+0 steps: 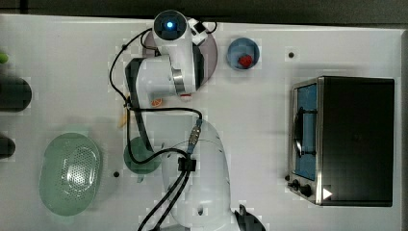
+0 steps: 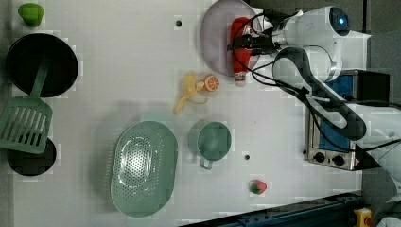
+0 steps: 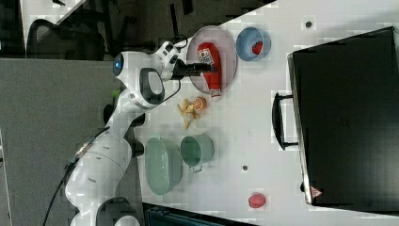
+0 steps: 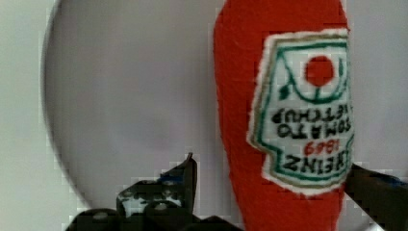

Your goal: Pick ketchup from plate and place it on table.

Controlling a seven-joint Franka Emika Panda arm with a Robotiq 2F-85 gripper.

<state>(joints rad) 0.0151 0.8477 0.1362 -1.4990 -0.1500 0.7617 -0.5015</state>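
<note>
Gripper astride the ketchup on the plate

The ketchup lies flat on the plate, cap past its 5 o'clock rim over the table; the gripper straddles it, fingers spread, seemingly not yet pinching.

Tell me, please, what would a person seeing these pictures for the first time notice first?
First, the red ketchup lying on the greyish-lilac plate, with the open end effector straddling its lower body in the wrist view. Next, the large white robot arm reaching over the plate at the top view's upper middle. Then the dark toaster oven at the top view's right.
</note>
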